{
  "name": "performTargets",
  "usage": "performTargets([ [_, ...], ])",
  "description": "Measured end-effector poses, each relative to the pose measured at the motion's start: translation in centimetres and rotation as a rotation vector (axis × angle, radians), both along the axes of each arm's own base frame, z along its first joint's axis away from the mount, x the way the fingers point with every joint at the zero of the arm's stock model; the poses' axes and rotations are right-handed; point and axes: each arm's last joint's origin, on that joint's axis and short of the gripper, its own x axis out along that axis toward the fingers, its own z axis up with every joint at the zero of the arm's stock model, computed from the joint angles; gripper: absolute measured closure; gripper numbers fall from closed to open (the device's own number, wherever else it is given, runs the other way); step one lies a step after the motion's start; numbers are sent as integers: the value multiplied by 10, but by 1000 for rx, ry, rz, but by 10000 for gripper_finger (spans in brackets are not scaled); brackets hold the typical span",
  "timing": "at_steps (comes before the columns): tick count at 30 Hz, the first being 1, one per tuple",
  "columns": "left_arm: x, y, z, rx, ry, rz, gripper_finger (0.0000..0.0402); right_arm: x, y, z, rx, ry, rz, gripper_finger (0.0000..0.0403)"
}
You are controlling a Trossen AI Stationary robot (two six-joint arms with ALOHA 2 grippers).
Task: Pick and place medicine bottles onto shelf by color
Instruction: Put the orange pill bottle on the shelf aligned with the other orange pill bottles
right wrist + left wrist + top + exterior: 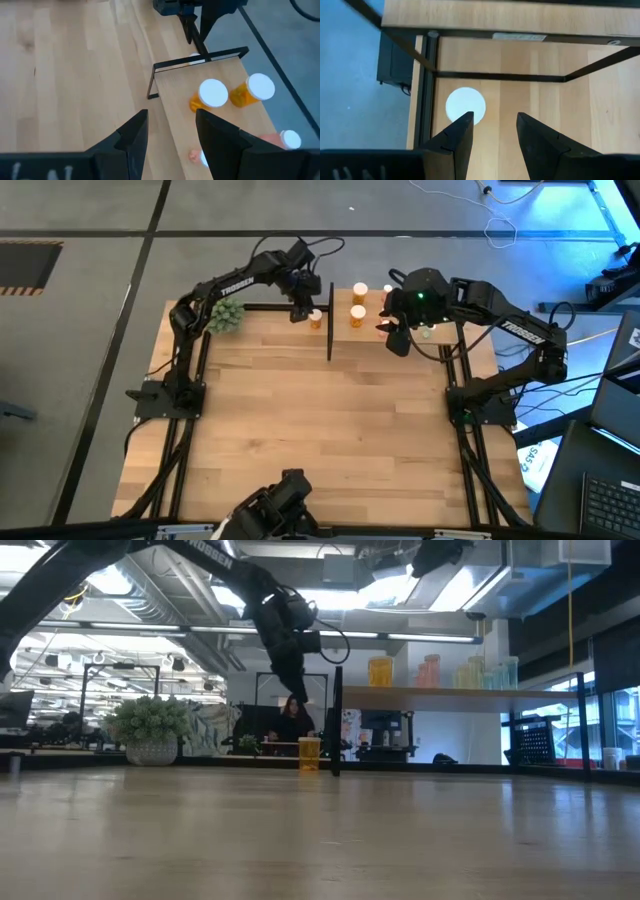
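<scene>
An orange medicine bottle (316,318) with a white cap (465,105) stands upright on the table, just left of the shelf (400,352). My left gripper (492,117) hangs open above it, the cap just beyond one fingertip and nothing between the fingers. On the shelf board (175,120) stand two orange bottles (213,95) (252,90) and two pink ones (285,139). The low view shows orange (380,670), pink (430,670) and pale green bottles (490,672) lined up on it. My right gripper (170,112) hovers open above the shelf, touching nothing.
A green fuzzy plant ball (225,315) sits at the table's far left corner. The shelf's thin black posts (330,320) stand close beside the lone orange bottle. The wide wooden tabletop (320,440) spreads toward the near edge.
</scene>
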Motion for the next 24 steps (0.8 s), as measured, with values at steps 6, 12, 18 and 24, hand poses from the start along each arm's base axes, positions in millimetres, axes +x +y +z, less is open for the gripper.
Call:
performTargets([
  [6, 0, 0, 0, -4, -1, 8, 257, 0, 0, 0, 17, -8, -20, 234],
  [12, 1, -1, 0, -5, -1, 7, 257, 0, 0, 0, 13, -6, -15, 234],
  [18, 4, -5, 0, 5, 12, 9, 257, 0, 0, 0, 12, -6, -13, 234],
  [24, 4, -6, 0, -62, -25, -22, 257, 0, 0, 0, 11, -5, -13, 234],
])
